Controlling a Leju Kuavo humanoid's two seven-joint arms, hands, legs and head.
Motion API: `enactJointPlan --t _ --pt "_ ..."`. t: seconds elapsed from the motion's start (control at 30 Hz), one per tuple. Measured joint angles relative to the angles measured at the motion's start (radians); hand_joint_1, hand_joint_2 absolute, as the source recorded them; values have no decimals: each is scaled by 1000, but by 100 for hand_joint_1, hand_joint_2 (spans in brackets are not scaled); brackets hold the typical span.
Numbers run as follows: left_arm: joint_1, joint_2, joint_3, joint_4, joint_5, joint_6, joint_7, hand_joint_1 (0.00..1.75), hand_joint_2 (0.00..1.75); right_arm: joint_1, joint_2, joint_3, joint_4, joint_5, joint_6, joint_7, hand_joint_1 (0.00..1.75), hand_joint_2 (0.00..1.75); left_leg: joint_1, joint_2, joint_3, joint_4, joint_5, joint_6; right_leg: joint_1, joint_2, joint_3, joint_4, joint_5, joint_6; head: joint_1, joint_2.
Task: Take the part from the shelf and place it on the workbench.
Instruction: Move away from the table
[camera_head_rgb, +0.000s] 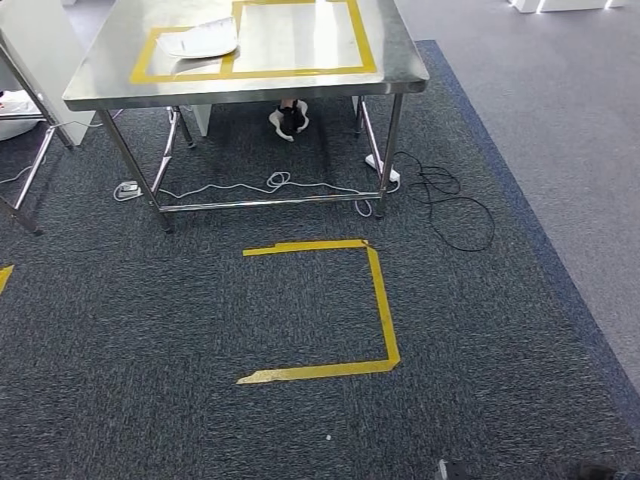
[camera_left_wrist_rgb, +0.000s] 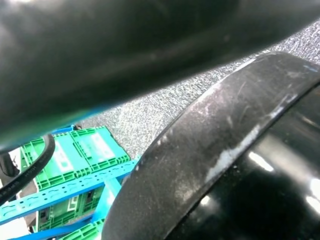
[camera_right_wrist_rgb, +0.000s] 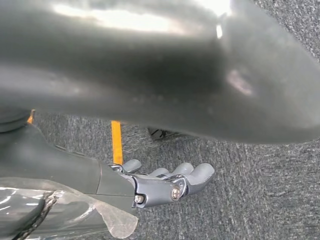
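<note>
The steel workbench (camera_head_rgb: 249, 80) stands ahead at the top of the head view, marked with yellow tape rectangles. A flat white part (camera_head_rgb: 200, 40) lies on it inside the left rectangle. In the right wrist view my right hand (camera_right_wrist_rgb: 166, 182) hangs over the dark carpet, fingers stretched out and nothing in them. The left wrist view looks past dark body parts to a blue shelf (camera_left_wrist_rgb: 68, 187) that carries green crates (camera_left_wrist_rgb: 81, 155).
A yellow tape outline (camera_head_rgb: 383, 305) marks the carpet in front of the bench. White and black cables (camera_head_rgb: 445, 200) and a power strip (camera_head_rgb: 381, 168) lie by the bench legs. A person's shoes (camera_head_rgb: 289, 118) show under the bench. Another metal frame (camera_head_rgb: 23, 190) stands at the left.
</note>
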Motion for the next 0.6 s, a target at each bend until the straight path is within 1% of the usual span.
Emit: enactJointPlan --t 0.07,0.1,0.13,0.17,0.2,0.23,0.27,0.3,0.33,0.37,0.4,0.43,0.47,0.5,0.53,0.6 --pt "0 0 2 0 -1 -4 2 0 0 0 0 -4 0 -4 1 0 0 0 -1 0 0 -1 0 7 0 0 0 -2 1 5 0 0" --pt "0 -1 3 0 -2 -7 3 0 0 -1 0 -6 0 -5 1 0 0 0 2 2 2 -10 4 9 -1 1 1 0 -1 7 0 0" --pt "0 -1 3 0 -3 -9 4 0 0 -2 0 -8 0 -6 0 0 0 0 4 4 6 -20 9 13 0 3 -3 9 -12 10 1 0" --pt "-1 -2 4 0 -4 -11 5 0 0 -2 0 -10 0 -6 -1 0 0 0 7 8 8 -31 15 16 0 5 -16 37 -34 12 2 0" --pt "-1 -3 4 0 -4 -12 6 0 0 -2 -1 -12 0 -6 -1 0 0 0 10 13 8 -38 19 18 -2 7 -39 88 -67 15 3 0" --pt "-2 -3 4 0 -5 -13 6 0 0 -2 -1 -13 0 -6 -2 1 0 0 10 17 6 -40 21 21 -3 7 -72 154 -105 19 4 0" --pt "-2 -4 4 0 -5 -13 6 0 0 0 -1 -15 0 -6 -3 2 0 0 11 22 3 -39 22 21 -5 7 -105 222 -136 23 5 0" --pt "-2 -4 5 0 -6 -14 6 0 0 1 -1 -16 0 -5 -3 3 0 0 11 28 0 -38 22 19 -8 7 -128 268 -149 28 5 0" --pt "-2 -5 5 0 -6 -14 6 0 0 3 -1 -16 0 -5 -4 4 0 0 12 34 -3 -36 22 17 -11 6 -133 278 -143 32 5 0" --pt "-2 -5 5 0 -7 -14 6 0 0 3 -1 -17 0 -5 -4 4 0 0 14 40 -7 -32 22 14 -14 3 -118 246 -117 37 5 0" --pt "-2 -6 5 0 -8 -14 6 0 0 3 -1 -17 0 -5 -4 4 0 0 17 47 -11 -25 21 8 -18 -7 -84 180 -81 42 5 0" --pt "-2 -6 5 0 -8 -14 7 0 0 1 -1 -17 0 -4 -4 5 0 0 18 54 -14 -15 18 1 -20 -25 -52 113 -50 45 6 0" --pt "-1 -6 5 0 -8 -14 7 0 0 -2 0 -17 0 -4 -4 5 0 0 18 61 -17 -4 13 -8 -21 -40 -28 59 -27 42 6 0" --pt "-1 -5 5 0 -9 -14 8 0 0 -4 1 -17 0 -3 -4 6 0 0 18 68 -19 5 9 -16 -21 -49 -17 31 -16 35 5 0" --pt "-1 -5 6 0 -10 -14 9 0 0 -6 1 -17 1 -3 -3 6 0 0 18 74 -18 9 6 -25 -19 -50 -19 28 -15 25 4 0" --pt "-2 -5 6 0 -12 -13 10 0 0 -4 1 -17 0 -1 -4 7 0 0 21 84 -14 11 5 -39 -18 -33 -24 32 -10 6 2 0"
